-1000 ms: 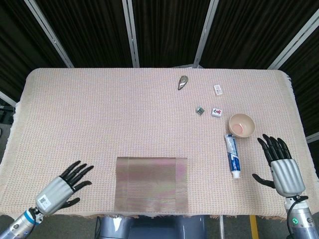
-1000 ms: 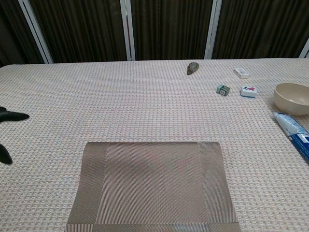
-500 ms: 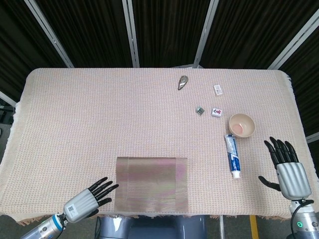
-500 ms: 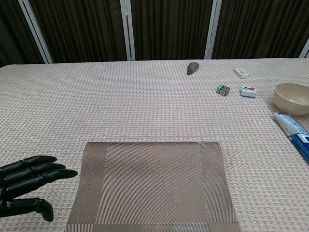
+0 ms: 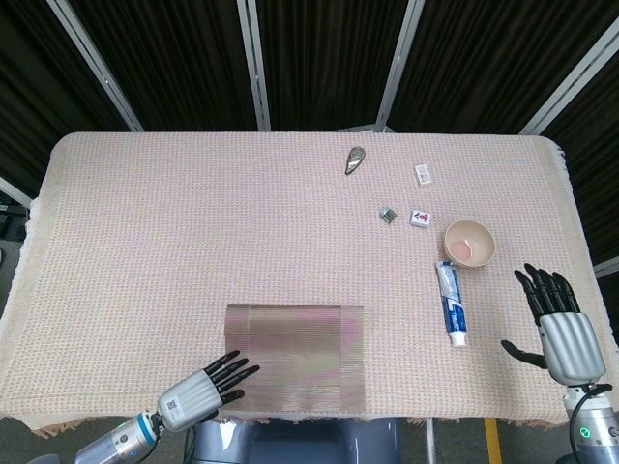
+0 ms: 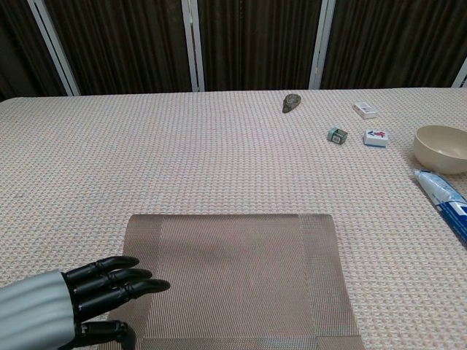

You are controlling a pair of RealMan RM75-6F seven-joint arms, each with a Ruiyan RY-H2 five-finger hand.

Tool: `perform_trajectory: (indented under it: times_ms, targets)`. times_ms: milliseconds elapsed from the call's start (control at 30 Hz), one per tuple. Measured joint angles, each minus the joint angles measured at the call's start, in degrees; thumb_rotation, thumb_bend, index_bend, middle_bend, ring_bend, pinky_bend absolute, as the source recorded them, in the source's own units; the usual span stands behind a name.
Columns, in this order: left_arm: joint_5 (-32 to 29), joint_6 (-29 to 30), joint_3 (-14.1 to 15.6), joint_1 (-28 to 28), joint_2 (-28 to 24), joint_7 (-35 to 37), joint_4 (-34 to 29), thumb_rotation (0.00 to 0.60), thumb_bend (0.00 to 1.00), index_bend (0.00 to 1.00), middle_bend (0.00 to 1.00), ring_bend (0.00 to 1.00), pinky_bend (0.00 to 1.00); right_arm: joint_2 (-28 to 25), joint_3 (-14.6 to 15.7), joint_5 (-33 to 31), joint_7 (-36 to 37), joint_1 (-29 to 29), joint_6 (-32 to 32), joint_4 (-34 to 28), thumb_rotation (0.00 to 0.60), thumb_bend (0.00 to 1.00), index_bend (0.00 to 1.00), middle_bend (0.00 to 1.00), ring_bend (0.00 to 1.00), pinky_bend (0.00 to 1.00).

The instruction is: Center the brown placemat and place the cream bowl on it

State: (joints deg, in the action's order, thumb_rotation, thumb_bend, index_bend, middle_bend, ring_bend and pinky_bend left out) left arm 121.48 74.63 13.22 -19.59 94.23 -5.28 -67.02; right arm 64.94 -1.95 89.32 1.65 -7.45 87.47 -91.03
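Reaching flat over the brown placemat (image 6: 230, 281) corner, left hand (image 6: 80, 302) spread and empty; right hand (image 5: 556, 324) likewise.

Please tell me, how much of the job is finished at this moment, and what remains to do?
Nothing looks done yet. The placemat lies at the near table edge, not centered, and the bowl sits empty on the right beside the toothpaste. In hand: the left hand, holding nothing, has its fingertips over the mat's near-left corner. The right hand hovers open. Left: centering the mat, then moving the bowl.
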Motion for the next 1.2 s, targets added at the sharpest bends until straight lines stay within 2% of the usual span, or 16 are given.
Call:
perform_trajectory:
  times_ms: [400,933,1200]
  targets:
    - [-1.3,-1.09,0.48,-0.96,1.58,-1.19,0.81,0.6,0.28,0.38,0.0,0.0,0.0,-0.42,-0.35,0.05,1.31,0.22,-0.11,-0.22,0.6,0.0,0.0,0.0,0.0,0.0]
    - [-2.93,-1.48,0.76,-2.42,0.77,-2.97,-2.65,0.6,0.32,0.38,0.0,0.0,0.0,-0.61,-0.75,0.11,1.4,0.49,-0.24,-0.41,0.6,0.0,0.0,0.0,0.0,0.0]
    - [-4.98,-3.32,1.32,-2.56,1.4,-3.69,-3.08,0.6,0.41,0.38,0.0,0.0,0.0,-0.85,-0.96,0.26,1.84,0.7,-0.07,-0.49,0.6,0.0,0.0,0.0,0.0,0.0]
